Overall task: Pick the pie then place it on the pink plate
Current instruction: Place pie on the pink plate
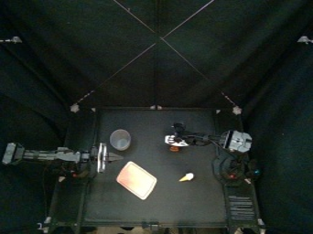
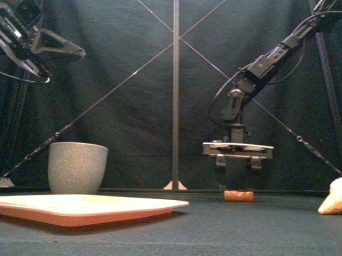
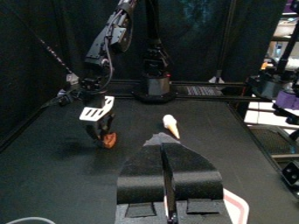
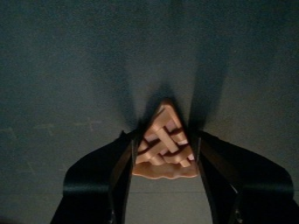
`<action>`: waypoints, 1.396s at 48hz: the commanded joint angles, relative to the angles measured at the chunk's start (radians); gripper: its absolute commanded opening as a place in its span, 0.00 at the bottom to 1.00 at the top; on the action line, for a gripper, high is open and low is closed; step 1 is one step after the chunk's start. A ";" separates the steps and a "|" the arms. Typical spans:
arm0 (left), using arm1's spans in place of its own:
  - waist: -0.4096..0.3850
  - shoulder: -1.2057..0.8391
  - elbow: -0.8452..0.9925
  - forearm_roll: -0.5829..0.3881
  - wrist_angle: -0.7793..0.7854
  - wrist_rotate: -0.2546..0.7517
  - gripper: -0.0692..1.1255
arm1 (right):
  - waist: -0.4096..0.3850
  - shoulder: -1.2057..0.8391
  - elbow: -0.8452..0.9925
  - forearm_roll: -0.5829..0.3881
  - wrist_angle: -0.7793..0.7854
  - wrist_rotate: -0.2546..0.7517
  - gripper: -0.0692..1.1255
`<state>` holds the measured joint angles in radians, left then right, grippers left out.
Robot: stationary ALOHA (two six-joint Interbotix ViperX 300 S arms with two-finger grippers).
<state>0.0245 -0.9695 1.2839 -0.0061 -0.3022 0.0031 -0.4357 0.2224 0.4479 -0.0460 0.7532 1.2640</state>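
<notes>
On black table (image 1: 159,146), right pincer (image 2: 238,186) pinches pie (image 4: 163,144); left pincer (image 3: 163,147) is pressed together.

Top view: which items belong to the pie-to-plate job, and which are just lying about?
Job:
- pie
- pink plate
- right gripper, down at the pie

Lying about:
- grey cup, behind the plate
- pale cone-like toy, right of the plate
- left gripper, resting at the table's left, fingers shut
</notes>
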 commanded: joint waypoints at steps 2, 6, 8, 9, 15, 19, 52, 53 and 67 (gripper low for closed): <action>0.002 0.002 -0.014 0.000 -0.011 0.000 0.11 | 0.029 -0.029 -0.021 -0.018 -0.002 0.000 0.67; 0.002 0.002 -0.014 0.000 -0.011 0.000 0.11 | 0.069 -0.043 -0.037 -0.040 -0.003 -0.002 0.67; 0.003 0.002 -0.014 0.000 -0.011 0.000 0.11 | 0.095 -0.052 -0.048 -0.058 -0.005 -0.002 0.67; 0.003 0.002 -0.012 0.000 -0.011 0.000 0.11 | 0.110 -0.057 -0.054 -0.069 -0.005 0.000 0.67; 0.009 0.002 -0.012 0.000 -0.011 0.002 0.11 | 0.213 -0.072 -0.115 -0.138 -0.006 0.000 0.67; 0.015 0.002 -0.014 0.002 -0.011 0.003 0.11 | 0.281 -0.067 -0.166 -0.172 -0.015 0.000 0.67; 0.052 0.002 -0.017 0.008 -0.011 0.003 0.11 | 0.535 0.210 -0.557 -0.189 -0.080 -0.006 0.67; 0.052 0.002 -0.017 0.008 -0.011 0.003 0.11 | 0.535 0.215 -0.561 -0.176 -0.080 -0.006 0.67; 0.052 0.002 -0.020 0.020 -0.011 0.005 0.11 | 0.566 0.238 -0.577 -0.163 -0.067 -0.006 0.73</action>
